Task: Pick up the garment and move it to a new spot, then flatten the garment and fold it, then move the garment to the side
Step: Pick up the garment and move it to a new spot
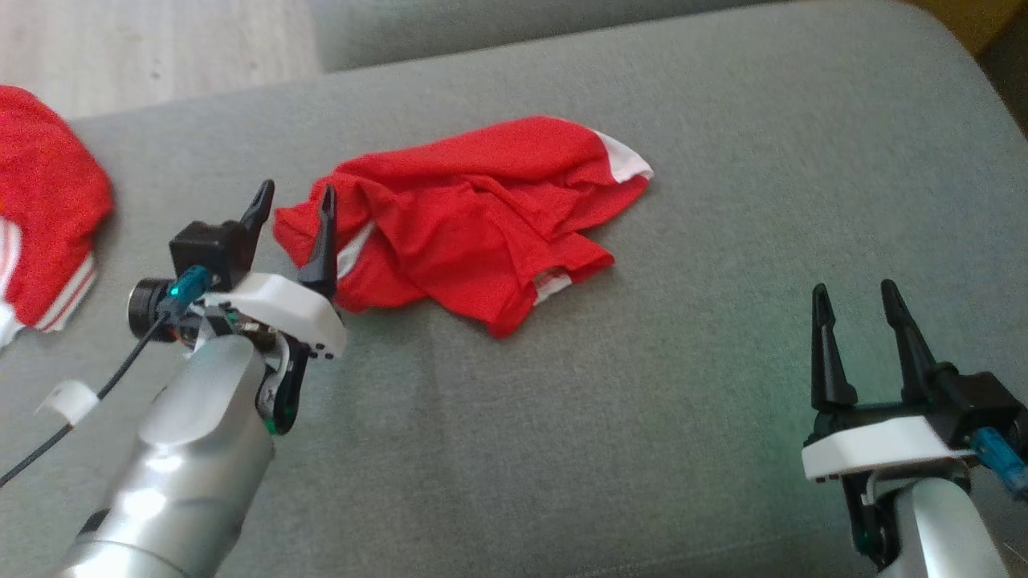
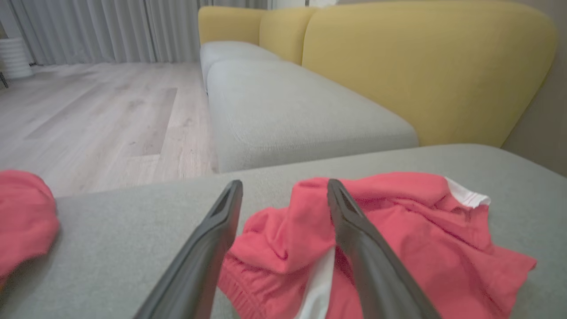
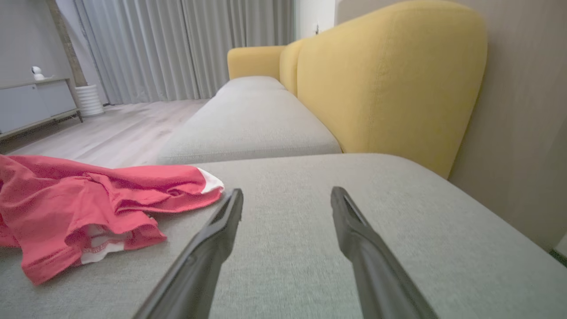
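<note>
The red garment (image 1: 474, 217) lies crumpled on the grey cushion (image 1: 642, 401), its edge at the tips of the left gripper (image 1: 294, 201), spread wide and empty, while the right gripper (image 1: 854, 293), also spread and empty, hangs well apart from it.

Bare grey cushion (image 1: 723, 361) lies open right of and nearer than the crumpled red garment (image 1: 474, 217) heaped mid-cushion. A second red garment (image 1: 40, 217) crowds the left edge; the yellow backrest (image 3: 390, 88) walls the far right.
</note>
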### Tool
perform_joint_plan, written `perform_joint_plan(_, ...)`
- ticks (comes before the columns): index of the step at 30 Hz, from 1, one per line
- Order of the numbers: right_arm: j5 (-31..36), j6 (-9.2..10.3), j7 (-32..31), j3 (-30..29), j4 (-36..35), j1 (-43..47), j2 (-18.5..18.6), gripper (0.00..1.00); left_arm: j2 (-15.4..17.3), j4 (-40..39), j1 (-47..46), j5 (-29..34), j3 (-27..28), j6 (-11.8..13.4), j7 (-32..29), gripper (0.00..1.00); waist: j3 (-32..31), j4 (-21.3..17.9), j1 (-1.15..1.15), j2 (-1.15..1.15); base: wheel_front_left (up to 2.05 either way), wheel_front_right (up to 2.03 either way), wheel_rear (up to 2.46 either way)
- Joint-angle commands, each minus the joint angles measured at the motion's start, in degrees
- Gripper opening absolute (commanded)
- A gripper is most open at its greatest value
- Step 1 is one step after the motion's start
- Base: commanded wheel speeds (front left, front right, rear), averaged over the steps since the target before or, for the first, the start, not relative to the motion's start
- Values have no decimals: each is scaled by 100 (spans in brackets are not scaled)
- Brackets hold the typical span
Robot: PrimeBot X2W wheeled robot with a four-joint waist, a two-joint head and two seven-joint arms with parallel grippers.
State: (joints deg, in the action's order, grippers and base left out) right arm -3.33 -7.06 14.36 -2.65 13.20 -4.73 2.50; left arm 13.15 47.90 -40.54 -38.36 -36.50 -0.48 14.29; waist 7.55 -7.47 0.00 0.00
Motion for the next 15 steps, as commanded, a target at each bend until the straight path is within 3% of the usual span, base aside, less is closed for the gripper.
perform_joint_plan(1, 59, -43, 63, 93, -143, -87, 38, 100, 139, -253, -70, 83, 301, 48, 68, 100, -250, 197, 0, 0, 0, 0, 0)
perform_joint_plan(15, 24, -43, 63, 106, -88, 363, 38, 100, 27, -1893, 2066, 663, 1244, 465, 70, 100, -1005, 831, 0, 0, 0, 0, 0)
